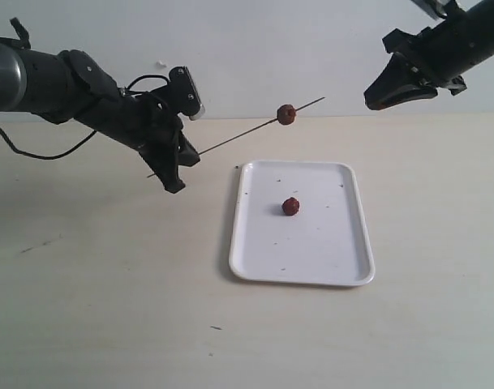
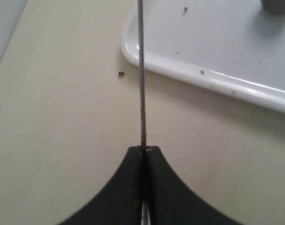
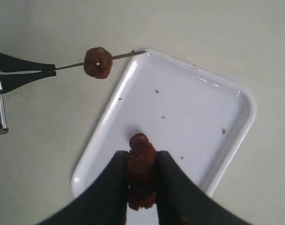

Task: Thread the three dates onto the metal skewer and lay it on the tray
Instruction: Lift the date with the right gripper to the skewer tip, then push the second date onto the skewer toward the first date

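One threaded date [image 1: 286, 114] sat on the metal skewer [image 1: 238, 136], hanging in the air above the far edge of the tray [image 1: 328, 243] as the exterior view showed it; a loose date [image 1: 290, 206] lay near the tray's middle; a held date [image 3: 141, 180] was pinched in the right tool [image 3: 141, 157], raised beyond the tray's far right corner. The left tool [image 2: 144, 151], off the tray's left side, was clenched on the skewer's rear end, and the rod slanted up toward the tray's far edge.

The second threading looked to be in hand. The next move would call for bringing the held date to the skewer's free tip, lining its middle up with the point and pushing along the rod while the left tool kept it steady.

The skewer was thin, straight grey metal; the dates were roundish, wrinkled, dark red-brown and probably soft, though the wrist view was too blurred to be sure; the tray was smooth glossy white with rounded corners, a low rim and a few specks, on a pale matt worktop [image 1: 109, 308].
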{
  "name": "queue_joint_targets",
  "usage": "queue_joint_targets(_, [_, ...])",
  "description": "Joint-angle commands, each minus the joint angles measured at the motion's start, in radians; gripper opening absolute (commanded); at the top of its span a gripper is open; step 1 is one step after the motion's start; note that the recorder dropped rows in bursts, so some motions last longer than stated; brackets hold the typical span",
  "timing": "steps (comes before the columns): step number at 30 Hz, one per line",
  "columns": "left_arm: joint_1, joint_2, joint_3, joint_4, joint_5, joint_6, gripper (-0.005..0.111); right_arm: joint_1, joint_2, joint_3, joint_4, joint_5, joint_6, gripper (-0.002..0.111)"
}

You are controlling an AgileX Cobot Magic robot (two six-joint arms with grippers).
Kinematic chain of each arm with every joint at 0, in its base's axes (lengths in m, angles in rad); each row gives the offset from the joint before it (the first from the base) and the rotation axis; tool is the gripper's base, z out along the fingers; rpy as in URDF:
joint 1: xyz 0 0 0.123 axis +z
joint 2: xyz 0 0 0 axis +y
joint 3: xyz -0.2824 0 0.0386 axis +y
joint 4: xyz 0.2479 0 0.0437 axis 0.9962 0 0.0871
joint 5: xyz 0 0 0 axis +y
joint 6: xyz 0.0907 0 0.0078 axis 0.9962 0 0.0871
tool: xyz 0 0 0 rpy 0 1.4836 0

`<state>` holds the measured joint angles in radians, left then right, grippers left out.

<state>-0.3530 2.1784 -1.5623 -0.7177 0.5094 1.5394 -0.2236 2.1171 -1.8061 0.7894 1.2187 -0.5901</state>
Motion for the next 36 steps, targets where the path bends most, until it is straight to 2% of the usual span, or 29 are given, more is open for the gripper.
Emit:
queue_joint_targets(1, [-0.008,-0.006,0.004,-0.061,-0.004,0.056,0.0,-0.019,0.048,-0.008,0.048,0.002,-0.042,0.02])
queue_joint_targets(10, [-0.011,-0.006,0.006,-0.09,0.012,0.106,0.0,-0.021,0.092,-0.008,0.163,0.002,-0.083,0.02])
queue_joint_targets(24, [-0.047,-0.006,0.006,-0.077,0.029,0.13,0.0,-0.021,0.094,-0.008,0.181,0.002,-0.09,0.02])
queue_joint_targets(36, [-0.05,-0.008,0.012,-0.062,0.04,0.134,0.0,-0.039,0.094,-0.008,0.183,0.002,-0.094,0.02])
